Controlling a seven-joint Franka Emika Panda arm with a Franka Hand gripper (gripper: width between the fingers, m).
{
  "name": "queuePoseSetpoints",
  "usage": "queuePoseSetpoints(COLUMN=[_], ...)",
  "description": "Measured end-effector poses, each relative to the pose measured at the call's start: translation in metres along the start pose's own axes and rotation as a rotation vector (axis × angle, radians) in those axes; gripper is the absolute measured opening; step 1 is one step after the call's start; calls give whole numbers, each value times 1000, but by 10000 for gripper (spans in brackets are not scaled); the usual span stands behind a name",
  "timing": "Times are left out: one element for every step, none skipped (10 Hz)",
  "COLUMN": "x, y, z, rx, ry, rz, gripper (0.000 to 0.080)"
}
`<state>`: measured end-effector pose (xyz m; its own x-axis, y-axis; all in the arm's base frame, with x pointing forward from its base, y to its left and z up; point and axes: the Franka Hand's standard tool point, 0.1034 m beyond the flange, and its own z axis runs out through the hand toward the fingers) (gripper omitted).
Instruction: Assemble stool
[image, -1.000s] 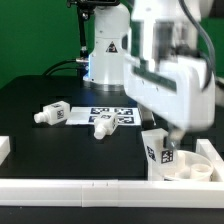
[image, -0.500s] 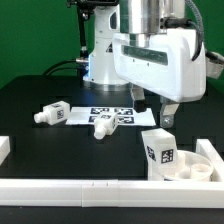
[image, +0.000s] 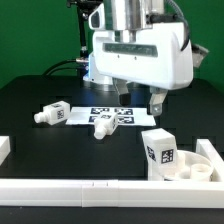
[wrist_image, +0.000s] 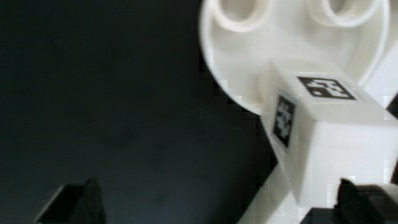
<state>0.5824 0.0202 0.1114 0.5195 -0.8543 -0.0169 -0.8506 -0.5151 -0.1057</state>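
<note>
1. Leg (image: 158, 150) stands upright on the seat (image: 207, 168) at the exterior view's lower right, with nothing holding it.
2. A second ago the gripper (image: 140, 100) was low around that leg. It has since lifted and swung toward the exterior view's left, and its jaws now stand wide apart and empty.
3. That suggests the first leg is placed and the next is due. A loose leg (image: 50, 114) and a second loose leg (image: 103, 127) lie on the table, the second against the marker board (image: 120, 112).
4. Hard to tell:
   - The peg end is hidden inside the seat, so whether the leg is fully home cannot be judged.
   - The front rail (image: 90, 188) covers the seat's near edge.
   - The wrist view shows only part of the seat (wrist_image: 240, 45) and the fingertips (wrist_image: 75, 200).
</note>
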Motion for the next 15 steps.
queuePoseSetpoints(x=[-8, -7, -6, -6, -6, -5, -6, -16, -22, -20, -20, -20, -20, -21, -23], y=[3, 3, 4, 4, 5, 19, 42, 61, 69, 68, 68, 69, 73, 92, 116], z=[-1, 1, 2, 2, 2, 8, 14, 18, 20, 20, 20, 20, 23, 29, 36], rx=[-10, -13, -14, -14, -16, -24, -47, -65, -73, -71, -71, -72, -70, -71, -82], ry=[-1, 0, 0, -1, -2, -22, -62, -92, -93, -93, -93, -93, -107, -159, -212], rz=[-35, -150, -215, -284, -396, -473, -559, -580, -633, -667, -669, -668, -666, -644, -655], gripper=[648, 648, 648, 648, 648, 648, 648, 648, 648, 648, 648, 648, 648, 648, 648])
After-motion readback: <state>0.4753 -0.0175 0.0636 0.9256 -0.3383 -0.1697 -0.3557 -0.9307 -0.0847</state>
